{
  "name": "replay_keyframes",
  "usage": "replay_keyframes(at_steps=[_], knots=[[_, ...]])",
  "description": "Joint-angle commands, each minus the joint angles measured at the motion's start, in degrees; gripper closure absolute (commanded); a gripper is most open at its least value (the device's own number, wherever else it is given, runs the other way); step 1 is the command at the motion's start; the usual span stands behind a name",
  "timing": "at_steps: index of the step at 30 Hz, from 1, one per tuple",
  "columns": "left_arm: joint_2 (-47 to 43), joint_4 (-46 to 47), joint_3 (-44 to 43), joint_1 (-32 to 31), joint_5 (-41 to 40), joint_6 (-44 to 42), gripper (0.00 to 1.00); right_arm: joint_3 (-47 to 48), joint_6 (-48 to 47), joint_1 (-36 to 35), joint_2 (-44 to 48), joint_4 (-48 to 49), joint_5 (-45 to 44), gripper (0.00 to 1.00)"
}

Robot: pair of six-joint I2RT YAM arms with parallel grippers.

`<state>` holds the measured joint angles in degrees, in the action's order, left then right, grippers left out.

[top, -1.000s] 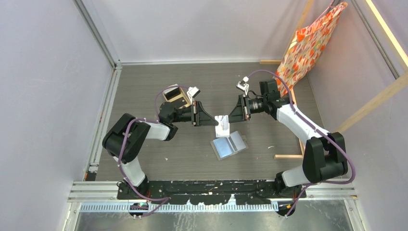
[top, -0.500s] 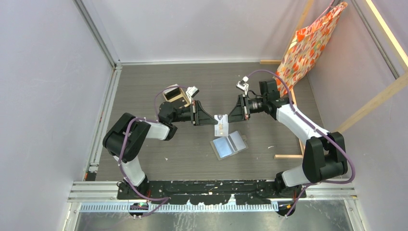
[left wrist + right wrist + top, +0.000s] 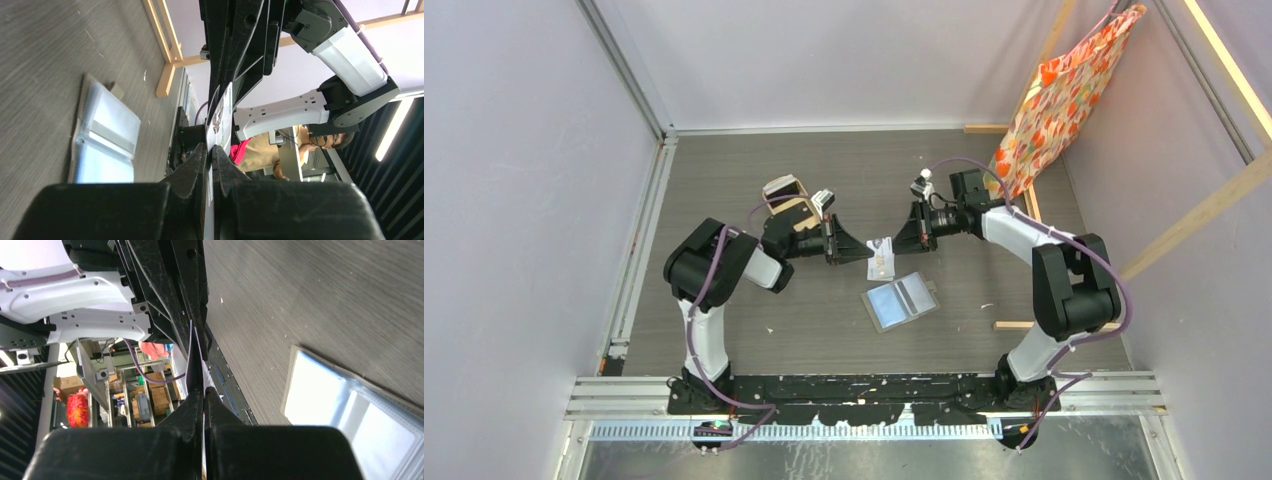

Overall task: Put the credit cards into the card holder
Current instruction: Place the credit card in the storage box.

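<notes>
A white credit card (image 3: 882, 258) hangs above the table between the two arms, held at both ends. My left gripper (image 3: 865, 256) is shut on its left edge; in the left wrist view the credit card (image 3: 223, 112) stands edge-on out of the left gripper (image 3: 210, 146). My right gripper (image 3: 898, 244) is shut on the opposite edge, and its wrist view shows the right gripper (image 3: 204, 390) pinching a thin pale strip. The card holder (image 3: 901, 300) lies open on the table just below them, pale bluish sleeves up, also seen as the card holder (image 3: 107, 135) and the card holder (image 3: 345, 410).
A small tan wooden box (image 3: 788, 195) sits behind the left arm. A patterned orange bag (image 3: 1069, 90) hangs on a wooden frame (image 3: 1204, 208) at the back right, with a wooden strip (image 3: 1024, 325) on the floor. Grey walls enclose the table.
The right gripper has shut on the card that the left gripper holds. Both arms shifted posture, and the card sits slightly further back than before.
</notes>
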<state>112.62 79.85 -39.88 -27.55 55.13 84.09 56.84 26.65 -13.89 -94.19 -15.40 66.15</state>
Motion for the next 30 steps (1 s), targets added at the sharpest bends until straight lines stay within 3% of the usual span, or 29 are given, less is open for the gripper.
replay_keyframes(at_steps=[1,8,16,19,24,30], knots=[[0.15,2.11,-0.93,3.04,-0.42,0.1,0.94,7.86,-1.87,-1.61,-2.95,-3.41,-1.43,0.99],[0.75,2.15,-3.26,14.74,2.14,1.98,0.94,27.74,-5.77,-6.55,-18.29,-11.79,-3.72,0.99],[4.9,2.15,-7.97,26.97,2.25,3.77,0.94,58.65,2.67,-10.7,-40.89,-11.22,-3.82,0.99],[7.8,2.15,-10.01,30.69,2.17,4.17,0.95,67.5,8.89,-11.98,-47.82,-6.48,-3.84,0.99],[11.63,2.18,-12.49,33.37,2.52,4.24,0.95,77.79,16.66,-12.32,-56.12,-0.25,-5.03,0.99],[10.99,0.61,-11.6,36.12,1.68,1.9,0.95,77.38,8.29,-11.3,-53.44,-6.72,-8.79,0.99]])
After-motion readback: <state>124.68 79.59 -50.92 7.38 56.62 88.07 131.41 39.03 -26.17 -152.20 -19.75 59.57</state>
